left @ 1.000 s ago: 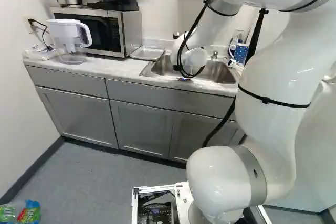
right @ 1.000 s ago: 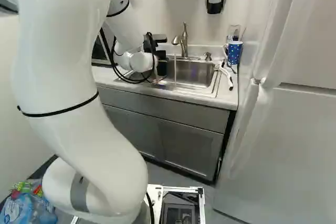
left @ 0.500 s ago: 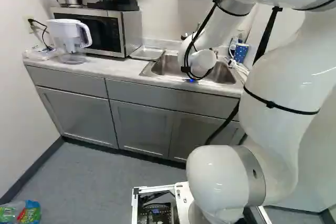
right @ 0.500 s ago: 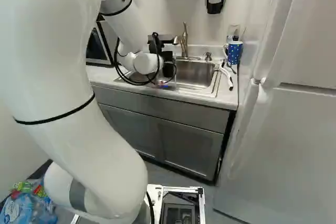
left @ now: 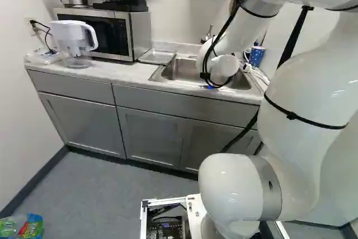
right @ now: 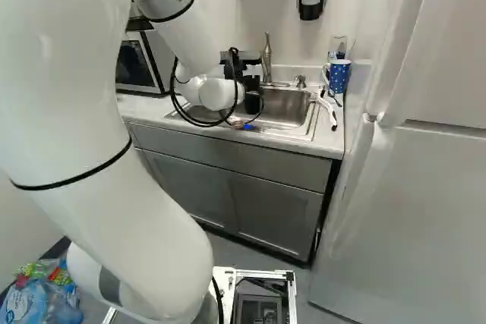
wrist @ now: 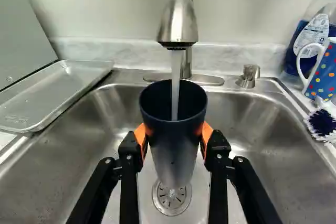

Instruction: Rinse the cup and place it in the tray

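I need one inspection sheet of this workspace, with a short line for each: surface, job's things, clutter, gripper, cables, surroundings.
Surface: pale counter with a steel sink set in it.
Job's things: dark cup upright above the drain, water running into it from the faucet; tray beside the sink, with nothing seen on it.
Clutter: spotted mug and brush near the sink's other side.
Gripper: shut on the cup, one orange pad at each side.
Cables: black cables looped at the arm's wrist.
Surroundings: microwave and white pitcher on the counter.
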Controlling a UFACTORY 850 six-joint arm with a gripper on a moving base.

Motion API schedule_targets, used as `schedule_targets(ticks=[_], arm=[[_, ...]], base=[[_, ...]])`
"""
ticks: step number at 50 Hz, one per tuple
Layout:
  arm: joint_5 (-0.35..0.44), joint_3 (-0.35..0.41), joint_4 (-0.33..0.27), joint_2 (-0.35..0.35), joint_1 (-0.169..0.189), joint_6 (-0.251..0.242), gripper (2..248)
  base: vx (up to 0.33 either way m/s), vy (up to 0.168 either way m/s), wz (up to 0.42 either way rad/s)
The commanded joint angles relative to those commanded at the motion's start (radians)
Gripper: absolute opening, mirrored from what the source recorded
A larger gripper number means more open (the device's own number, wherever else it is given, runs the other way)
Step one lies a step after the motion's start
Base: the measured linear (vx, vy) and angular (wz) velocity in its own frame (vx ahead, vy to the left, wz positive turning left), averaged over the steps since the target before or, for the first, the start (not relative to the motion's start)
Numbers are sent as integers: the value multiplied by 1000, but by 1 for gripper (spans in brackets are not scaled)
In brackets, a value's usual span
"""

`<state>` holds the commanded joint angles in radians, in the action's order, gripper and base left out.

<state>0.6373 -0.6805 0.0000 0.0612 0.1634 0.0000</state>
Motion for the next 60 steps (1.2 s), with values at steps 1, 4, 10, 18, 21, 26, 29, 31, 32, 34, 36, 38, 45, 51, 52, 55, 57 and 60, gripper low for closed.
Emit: schedule_targets(ticks=[1,4,10,18,21,26,29,31,32,34,36,38,45,51,52,55,57,60], arm=[[0,0,0,0,0,0,121],[0,0,0,0,0,0,121],[0,0,0,0,0,0,121],[0,0,0,0,0,0,121],[0,0,0,0,0,0,121],[0,0,0,0,0,0,121],[0,0,0,0,0,0,121],[0,0,0,0,0,0,121],[0,0,0,0,0,0,121],[0,0,0,0,0,0,121],[0,0,0,0,0,0,121],[0,0,0,0,0,0,121],[0,0,0,0,0,0,121],[0,0,0,0,0,0,121],[0,0,0,0,0,0,121],[0,0,0,0,0,0,121],[0,0,0,0,0,0,121],[0,0,0,0,0,0,121]], base=[[0,0,0],[0,0,0],[0,0,0],[0,0,0],[0,0,0],[0,0,0],[0,0,0],[0,0,0],[0,0,0],[0,0,0],[0,0,0],[0,0,0],[0,0,0],[0,0,0],[0,0,0],[0,0,0],[0,0,0],[0,0,0]])
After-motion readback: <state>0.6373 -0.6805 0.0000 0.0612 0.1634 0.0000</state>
